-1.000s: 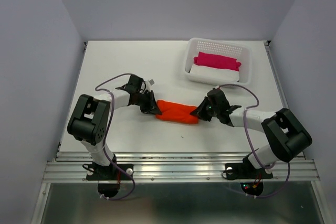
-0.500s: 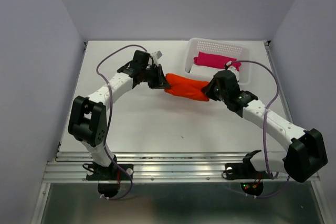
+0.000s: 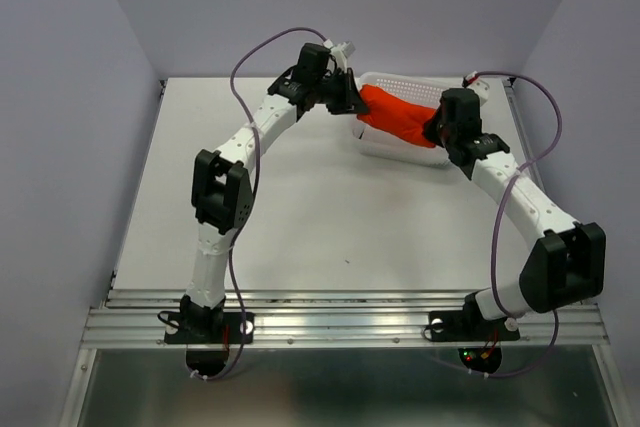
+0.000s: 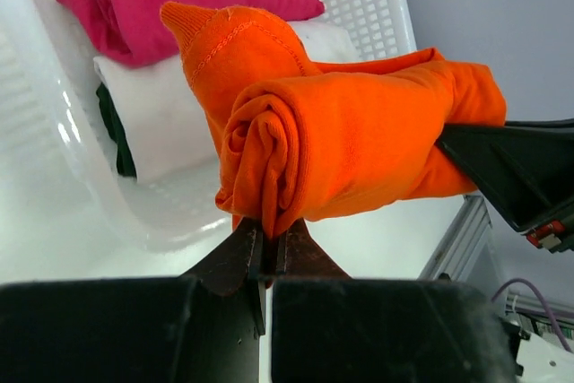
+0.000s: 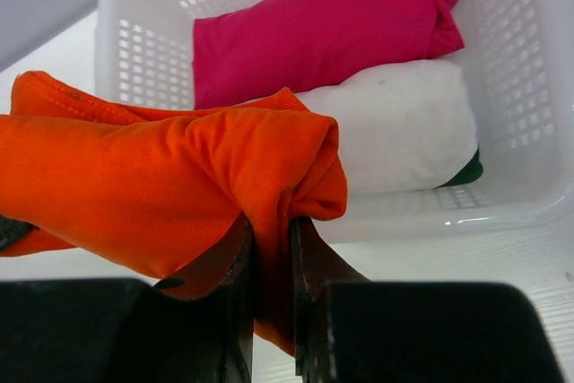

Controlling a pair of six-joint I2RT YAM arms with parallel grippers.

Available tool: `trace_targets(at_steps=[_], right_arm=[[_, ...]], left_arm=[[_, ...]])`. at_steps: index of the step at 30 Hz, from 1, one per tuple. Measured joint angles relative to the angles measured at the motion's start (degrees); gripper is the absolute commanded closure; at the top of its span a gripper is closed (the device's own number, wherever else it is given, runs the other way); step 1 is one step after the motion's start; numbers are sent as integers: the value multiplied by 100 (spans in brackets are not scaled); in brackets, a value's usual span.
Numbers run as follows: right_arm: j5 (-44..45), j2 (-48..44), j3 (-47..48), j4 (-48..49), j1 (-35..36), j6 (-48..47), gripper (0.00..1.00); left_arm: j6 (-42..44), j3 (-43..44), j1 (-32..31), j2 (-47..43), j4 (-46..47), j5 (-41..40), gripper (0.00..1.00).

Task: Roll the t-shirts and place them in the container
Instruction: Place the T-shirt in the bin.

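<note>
My left gripper [image 4: 267,244] is pinched almost closed on one end of the rolled orange t-shirt [image 3: 398,117], and my right gripper [image 5: 272,226] is clamped on the other end. The roll hangs between them above the white basket [image 5: 134,42], which holds a pink bundle [image 5: 314,29] and a white bundle [image 5: 395,132].

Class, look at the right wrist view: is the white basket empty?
No, the white basket holds a magenta-pink cloth roll beside a white cloth roll.

rolled t-shirt [image 3: 398,117] spanning over basket [image 5: 520,87], pink roll [image 5: 314,29] and white roll [image 5: 404,132] filling it, open tabletop [image 3: 300,217] alongside
</note>
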Motion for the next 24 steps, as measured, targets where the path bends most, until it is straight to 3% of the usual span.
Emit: trace_targets(at_steps=[4, 9, 24], right_arm=[[44, 299, 48, 9, -221, -170, 99], [24, 715, 103, 22, -461, -323, 99], [-420, 1373, 149, 140, -1043, -535, 99]], left_arm=[[15, 826, -79, 859, -127, 2, 100], [13, 1198, -203, 1419, -98, -31, 100], [-52, 1469, -380, 1939, 46, -46, 100]])
